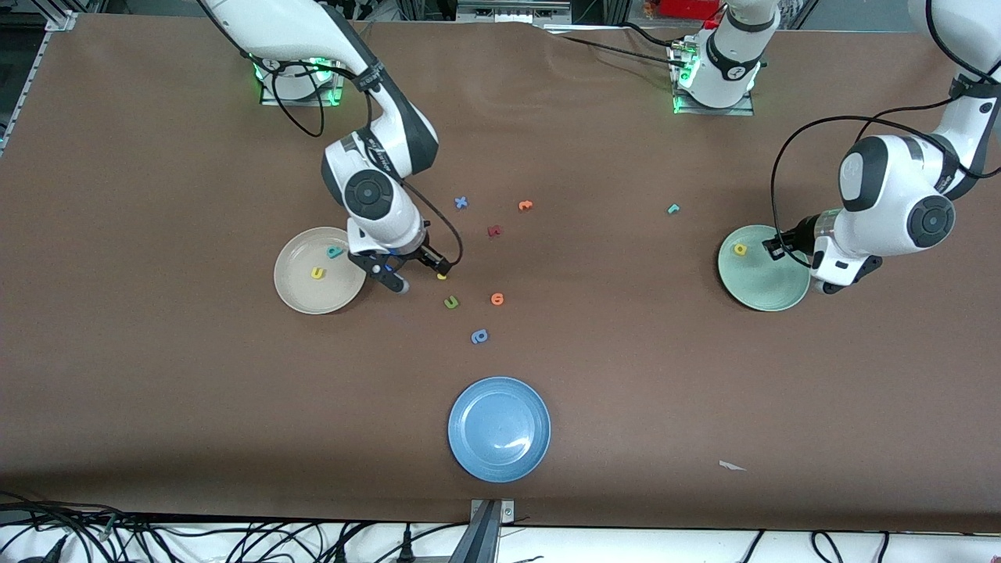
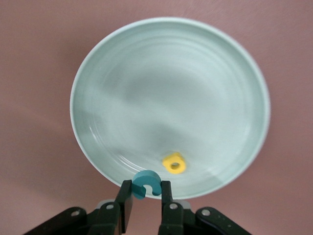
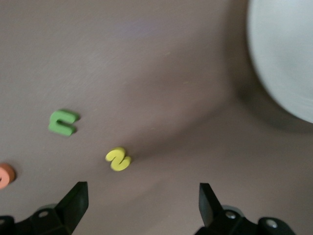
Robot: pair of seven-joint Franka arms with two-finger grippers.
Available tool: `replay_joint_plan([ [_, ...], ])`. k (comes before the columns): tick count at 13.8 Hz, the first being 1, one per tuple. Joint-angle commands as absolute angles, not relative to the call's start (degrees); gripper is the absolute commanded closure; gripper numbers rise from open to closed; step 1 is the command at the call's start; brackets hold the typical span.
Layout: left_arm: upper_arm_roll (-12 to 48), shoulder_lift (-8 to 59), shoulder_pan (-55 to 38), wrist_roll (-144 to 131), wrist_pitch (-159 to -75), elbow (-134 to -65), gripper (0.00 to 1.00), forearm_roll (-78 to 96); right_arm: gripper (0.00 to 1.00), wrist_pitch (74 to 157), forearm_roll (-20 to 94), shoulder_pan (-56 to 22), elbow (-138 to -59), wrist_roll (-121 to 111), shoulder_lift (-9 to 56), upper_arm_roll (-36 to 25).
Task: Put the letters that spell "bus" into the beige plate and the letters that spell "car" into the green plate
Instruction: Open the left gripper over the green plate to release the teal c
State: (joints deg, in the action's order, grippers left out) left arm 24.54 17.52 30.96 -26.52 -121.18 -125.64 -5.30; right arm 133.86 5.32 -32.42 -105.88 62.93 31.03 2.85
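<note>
Letting go too near the rim is my main worry: my left gripper (image 2: pixel 146 196) hangs over the edge of the round pale mint-green plate (image 2: pixel 146 63), pinching the small teal foam c (image 2: pixel 145 182), so the letter could bounce off onto the brown table (image 1: pixel 626 375); the yellow foam a (image 2: pixel 174 163) already lies in that plate. My right gripper (image 3: pixel 142 203), fingers spread wide and holding nothing, hovers beside the round cream-beige plate (image 1: pixel 301 293) near the yellow foam s (image 3: pixel 118 159), and a skewed descent could flick it toward the green u-shaped letter (image 3: pixel 62 122).
</note>
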Motion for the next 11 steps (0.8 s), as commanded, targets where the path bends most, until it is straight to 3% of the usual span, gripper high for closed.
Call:
replay_joint_plan([
  [1,24.96,22.05,30.59,-27.41,-123.21,-124.98,0.77,-9.84,0.0,133.33,4.31,-32.61,-100.82,57.59,35.06,2.9],
  [2,24.96,22.58,30.67,-27.51,-123.48,-124.98,0.7,-9.84,0.0,133.33,3.78,-32.61,-100.38,55.74,35.5,2.9],
  [3,24.96,22.59,30.76,-27.51,-123.49,-124.98,0.51,-9.84,0.0,133.33,2.65,-32.69,-99.59,54.85,35.94,2.9],
  [5,25.14,21.89,30.85,-27.68,-122.88,-124.98,0.0,-9.76,0.0,133.33,0.1,-32.34,-98.27,52.74,36.82,2.9],
  [7,25.66,20.4,30.68,-28.56,-121.65,-124.98,0.0,-9.06,0.0,133.5,0.0,-32.61,-97.56,52.82,38.49,2.9],
  [9,29.95,19.16,30.67,-33.46,-119.63,-125.07,0.0,-8.96,0.05,133.77,-0.09,-32.7,-97.56,53.44,38.85,2.9],
  [11,34.87,18.63,30.85,-41.01,-119.18,-125.68,0.0,-8.88,0.28,133.77,0.17,-32.87,-97.73,53.79,38.94,2.9],
])
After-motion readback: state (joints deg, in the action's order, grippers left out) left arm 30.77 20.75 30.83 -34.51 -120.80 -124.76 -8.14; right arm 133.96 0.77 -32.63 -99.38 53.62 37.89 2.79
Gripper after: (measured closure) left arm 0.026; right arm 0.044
